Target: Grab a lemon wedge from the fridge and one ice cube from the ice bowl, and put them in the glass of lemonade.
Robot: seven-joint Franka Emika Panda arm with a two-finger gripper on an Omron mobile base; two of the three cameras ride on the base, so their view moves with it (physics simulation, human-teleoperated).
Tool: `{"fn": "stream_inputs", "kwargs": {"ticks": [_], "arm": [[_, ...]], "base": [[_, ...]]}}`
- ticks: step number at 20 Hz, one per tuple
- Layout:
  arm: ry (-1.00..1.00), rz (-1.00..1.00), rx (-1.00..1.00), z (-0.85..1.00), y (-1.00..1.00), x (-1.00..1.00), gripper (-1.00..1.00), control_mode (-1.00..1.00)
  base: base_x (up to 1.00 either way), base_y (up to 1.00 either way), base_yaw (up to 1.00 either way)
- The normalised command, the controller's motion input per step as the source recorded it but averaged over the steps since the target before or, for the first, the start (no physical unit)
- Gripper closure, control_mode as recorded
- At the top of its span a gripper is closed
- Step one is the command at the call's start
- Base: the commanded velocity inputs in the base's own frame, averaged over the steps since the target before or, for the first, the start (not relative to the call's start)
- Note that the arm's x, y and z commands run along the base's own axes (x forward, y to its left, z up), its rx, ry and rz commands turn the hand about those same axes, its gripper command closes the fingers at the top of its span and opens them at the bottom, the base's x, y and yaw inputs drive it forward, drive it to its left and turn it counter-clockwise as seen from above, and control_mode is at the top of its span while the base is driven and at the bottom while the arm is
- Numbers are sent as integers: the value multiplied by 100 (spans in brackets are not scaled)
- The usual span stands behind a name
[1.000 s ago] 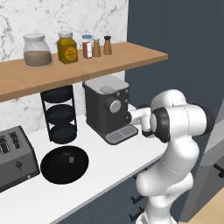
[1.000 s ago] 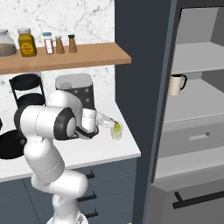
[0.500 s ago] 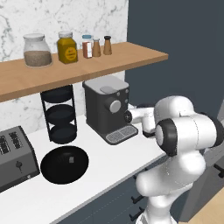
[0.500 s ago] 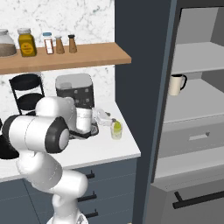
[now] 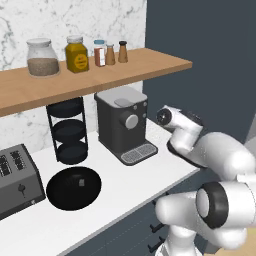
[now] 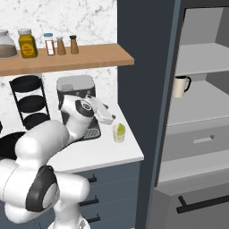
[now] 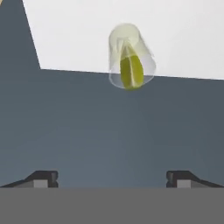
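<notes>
the small clear tumbler of pale lemonade [image 6: 119, 132] stands on the white counter [image 6: 107, 154] near its right front corner, just to the right of the dark grey coffee machine [image 6: 76, 96] and close to the tall dark grey fridge [image 6: 147, 89]. a yellow-green lemon wedge [image 7: 131, 72] sits inside the glass, seen through its clear wall in the hand view. the robot's hand [image 7: 112, 178] is spread wide, its two dark finger tips far apart and pinching nothing; it hangs apart from the glass. in the right base view the white hand points toward the glass from the left, a little above it. the wide shallow round black ice bowl [image 5: 74, 187] lies on the counter well to the left, between the grey toaster [image 5: 17, 180] and the coffee machine, in front of the black three-tier round rack [image 5: 69, 131]. the fridge door stands open, showing pale grey shelves, a drawer [image 6: 203, 141] and a beige mug with a handle [image 6: 180, 86] on a shelf. jars and spice shakers line the wooden wall shelf [image 5: 100, 75] above the counter.
</notes>
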Motion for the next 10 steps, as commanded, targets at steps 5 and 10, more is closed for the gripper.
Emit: {"fn": "stream_inputs", "kwargs": {"ticks": [5,10], "arm": [[0,12,12,35,23,-96,-100,-100],[-2,16,1,18,78,-89,-100,-100]], "base": [[0,0,0],[0,0,0]]}}
